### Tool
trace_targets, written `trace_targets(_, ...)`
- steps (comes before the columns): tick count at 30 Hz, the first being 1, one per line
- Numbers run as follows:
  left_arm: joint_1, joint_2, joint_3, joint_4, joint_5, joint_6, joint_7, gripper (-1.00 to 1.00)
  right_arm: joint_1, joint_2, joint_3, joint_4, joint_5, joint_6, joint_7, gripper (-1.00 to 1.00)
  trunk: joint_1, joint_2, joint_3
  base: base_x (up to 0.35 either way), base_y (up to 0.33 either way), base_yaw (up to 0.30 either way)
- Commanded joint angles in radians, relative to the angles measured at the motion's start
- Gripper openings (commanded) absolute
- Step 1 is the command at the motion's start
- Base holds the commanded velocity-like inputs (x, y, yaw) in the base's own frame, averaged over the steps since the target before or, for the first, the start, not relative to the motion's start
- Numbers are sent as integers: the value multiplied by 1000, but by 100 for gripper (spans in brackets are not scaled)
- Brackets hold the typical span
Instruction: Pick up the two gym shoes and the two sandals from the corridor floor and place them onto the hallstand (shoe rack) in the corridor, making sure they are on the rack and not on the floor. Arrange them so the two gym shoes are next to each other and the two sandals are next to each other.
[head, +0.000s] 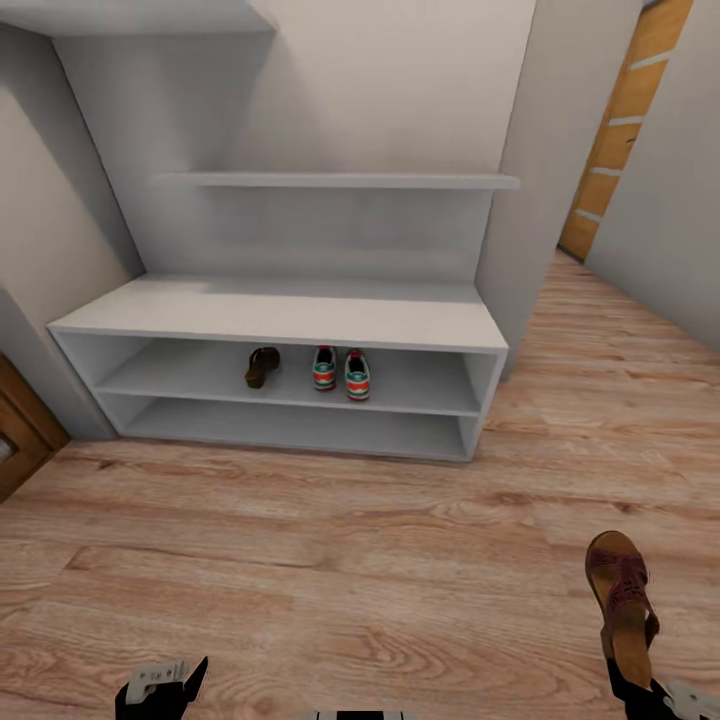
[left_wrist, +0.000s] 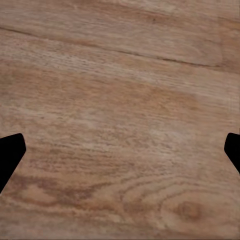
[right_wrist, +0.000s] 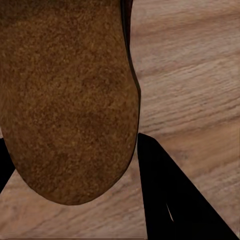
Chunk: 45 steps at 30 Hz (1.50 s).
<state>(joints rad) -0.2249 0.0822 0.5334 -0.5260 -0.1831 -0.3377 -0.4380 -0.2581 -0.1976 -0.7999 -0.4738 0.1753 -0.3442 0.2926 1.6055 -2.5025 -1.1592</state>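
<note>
left gripper (left_wrist: 120, 155) hangs over the corridor floor (head: 300, 560), fingers spread wide, empty. right gripper (head: 635, 675) is clamped on one sandal (head: 622, 600). other sandal (head: 262, 366) and gym shoes (head: 341, 371) sit on the hallstand's (head: 290, 315) upper tier.

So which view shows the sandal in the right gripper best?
The head view: the held sandal shows whole, straps and tan sole, above the right gripper. The right wrist view gives a close-up of its brown sole between the fingers. The left wrist view looks at floor planks.
</note>
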Motion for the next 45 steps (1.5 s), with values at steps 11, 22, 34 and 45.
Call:
trace_targets(11, -2, -1, 8, 1, -11, -6, -7, 100, -1, 0, -9, 0, 6, -2, 6, -100, 0, 0, -1, 82, 325, 0)
trace_targets(22, -1, -1, 8, 1, -12, -6, -8, 100, -1, 0, -9, 0, 6, -2, 6, -100, 0, 0, -1, 35, 330, 0)
trace_targets(34, -1, -1, 8, 1, -12, -6, -8, 100, -1, 0, -9, 0, 6, -2, 6, -100, 0, 0, -1, 1, 333, 0)
trace_targets(45, -2, -1, 8, 1, -12, -6, -8, 100, -1, 0, -9, 0, 6, -2, 6, -100, 0, 0, -1, 0, 337, 0)
